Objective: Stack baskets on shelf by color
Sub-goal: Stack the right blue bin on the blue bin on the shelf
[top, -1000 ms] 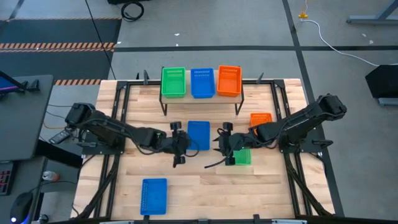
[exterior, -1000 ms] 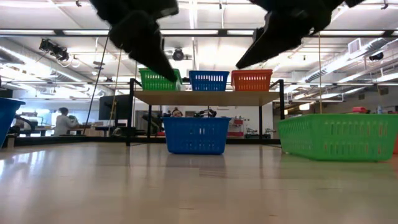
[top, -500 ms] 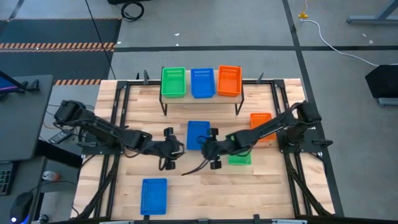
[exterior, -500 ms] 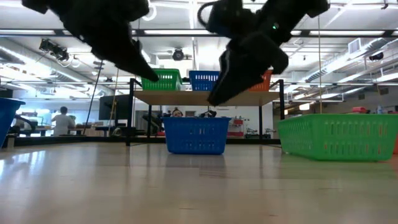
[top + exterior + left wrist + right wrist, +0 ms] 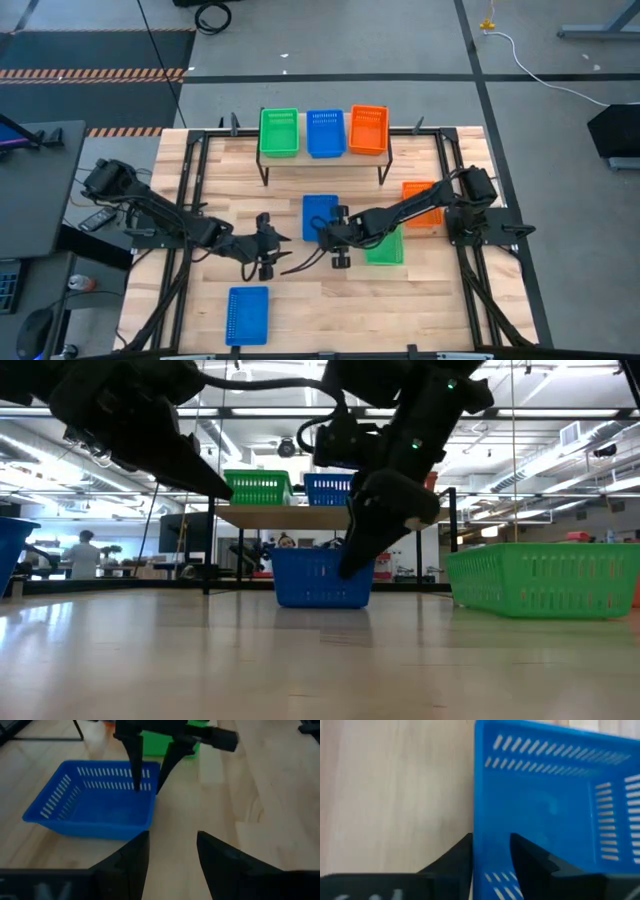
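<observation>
A blue basket (image 5: 318, 214) stands on its bottom at the middle of the table. My right gripper (image 5: 336, 238) is open at the basket's near right corner. One finger is inside the near short wall (image 5: 476, 810) and one outside. My left gripper (image 5: 265, 245) is open and empty, to the left of that basket; its fingers show in the left wrist view (image 5: 172, 855). The shelf (image 5: 330, 517) at the far side bears a green basket (image 5: 279, 132), a blue basket (image 5: 325, 132) and an orange basket (image 5: 368, 130), side by side. My right gripper has its fingers (image 5: 457, 857) on either side of the blue basket's near wall, coming down from above. I cannot tell whether they touch the wall. The basket rests flat on the table.
A green basket (image 5: 385, 246) and an orange basket (image 5: 420, 197) stand to the right of the middle basket. Another blue basket (image 5: 247, 315) stands near the table's near left edge. People show in the room beyond the table (image 5: 85, 550).
My right gripper has gone toward the table's left edge and down, from beside the green basket to the middle blue basket's near right corner. My left gripper has drawn back toward the left and near edges, away from that basket. The basket has shifted slightly to the right.
</observation>
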Controlling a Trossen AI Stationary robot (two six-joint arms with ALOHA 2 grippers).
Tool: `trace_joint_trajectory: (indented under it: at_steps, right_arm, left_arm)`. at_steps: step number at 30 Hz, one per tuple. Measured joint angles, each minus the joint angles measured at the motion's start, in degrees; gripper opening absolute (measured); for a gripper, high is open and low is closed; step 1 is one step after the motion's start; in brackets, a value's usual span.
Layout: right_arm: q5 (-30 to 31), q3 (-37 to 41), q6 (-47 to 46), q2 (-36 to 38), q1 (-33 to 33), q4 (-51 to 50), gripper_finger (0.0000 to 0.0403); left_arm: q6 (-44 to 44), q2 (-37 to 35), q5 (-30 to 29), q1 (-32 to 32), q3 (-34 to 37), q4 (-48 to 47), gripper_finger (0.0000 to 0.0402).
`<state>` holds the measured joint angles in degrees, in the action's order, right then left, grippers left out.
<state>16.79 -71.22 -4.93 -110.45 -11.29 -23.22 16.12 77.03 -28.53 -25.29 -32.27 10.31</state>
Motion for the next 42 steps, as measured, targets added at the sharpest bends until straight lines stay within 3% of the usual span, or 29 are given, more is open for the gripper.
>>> trace_joint_trajectory:
  at_steps: [5, 7, 13, 21, 27, 37, 42]
  right_arm:
    - [-0.26, 0.02, 2.61, 0.24, -0.22, -0.39, 0.0028]
    - [-0.11, 0.02, 4.32, 0.24, -0.65, -0.4, 0.0014]
    - [0.77, -2.3, 5.64, 2.95, -2.11, -3.73, 0.0012]
    - [8.3, -9.07, 7.23, 10.64, -3.32, -14.47, 0.0012]
    - [13.8, -11.96, 15.26, 15.96, -2.28, -15.94, 0.0012]
    - [14.1, -14.3, 32.0, 21.61, 7.19, -14.77, 0.0012]
    - [9.01, -14.3, 36.49, 21.57, 15.39, -14.61, 0.0012]
  left_arm:
    - [-0.05, 0.0, -1.4, -0.63, -0.06, 1.24, 0.0172]
    - [-0.07, 0.0, -1.41, -0.65, -0.04, 1.32, 0.0172]
    - [0.05, 0.0, -1.49, -0.63, -0.04, 1.58, 0.0172]
    - [-0.04, 0.04, -1.63, -0.63, -0.04, 1.53, 0.0172]
    - [-0.16, 0.04, -2.94, -0.6, -0.04, 1.47, 0.0172]
    - [-0.18, 0.28, -2.99, -0.54, -0.04, 1.57, 0.0172]
    - [-0.2, 0.28, -3.38, -0.55, -0.04, 1.68, 0.0172]
